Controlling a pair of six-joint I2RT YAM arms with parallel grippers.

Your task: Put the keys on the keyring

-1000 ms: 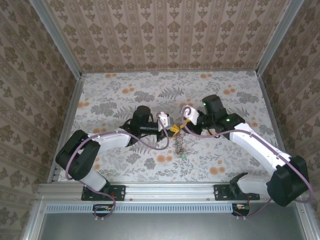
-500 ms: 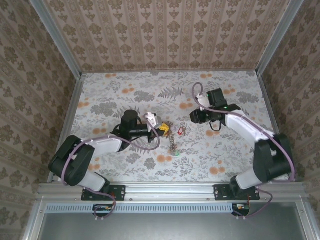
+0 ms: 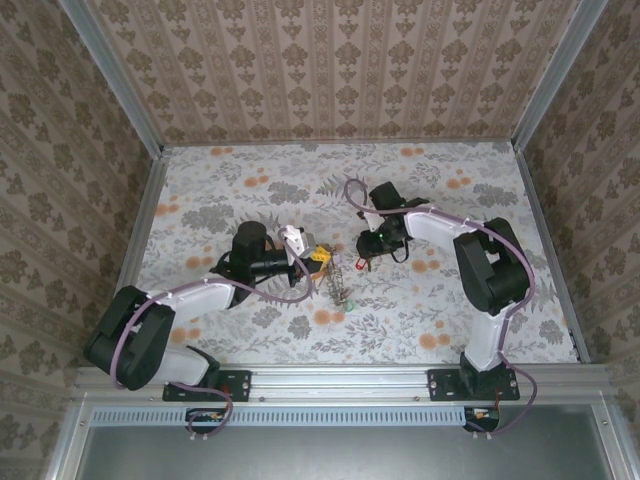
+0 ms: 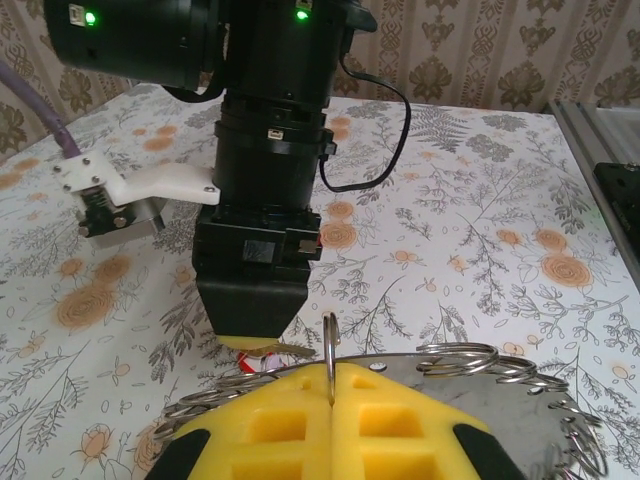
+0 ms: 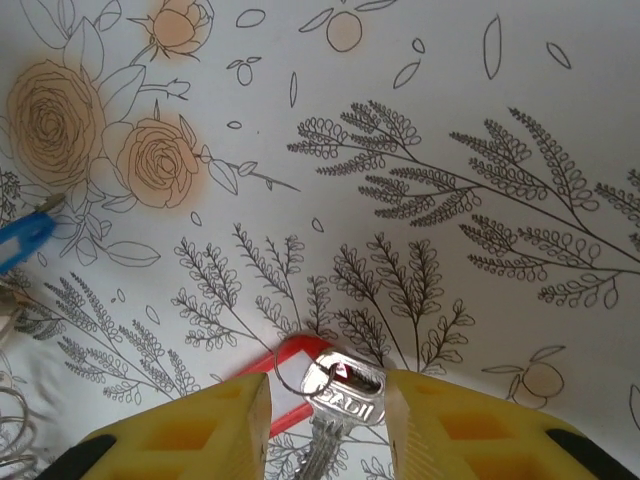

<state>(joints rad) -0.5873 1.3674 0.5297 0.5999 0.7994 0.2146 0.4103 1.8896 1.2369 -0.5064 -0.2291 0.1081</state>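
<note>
Left gripper (image 4: 330,388) pinches keyring (image 4: 329,335); right gripper (image 5: 326,400) straddles key (image 5: 342,388)

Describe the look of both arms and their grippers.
The left arm and right arm have white links between black joints, with a purple cable looping alongside each. Green lights glow on the right arm's black housing. The left gripper and right gripper have yellow, pocketed fingers on black bases.

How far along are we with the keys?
Done: a bunch of keys already hangs from the keyring, pinched in the shut left claw. In hand: the right claw, open, straddles a red-tagged key on the table. Left: grip it, thread it on.
</note>
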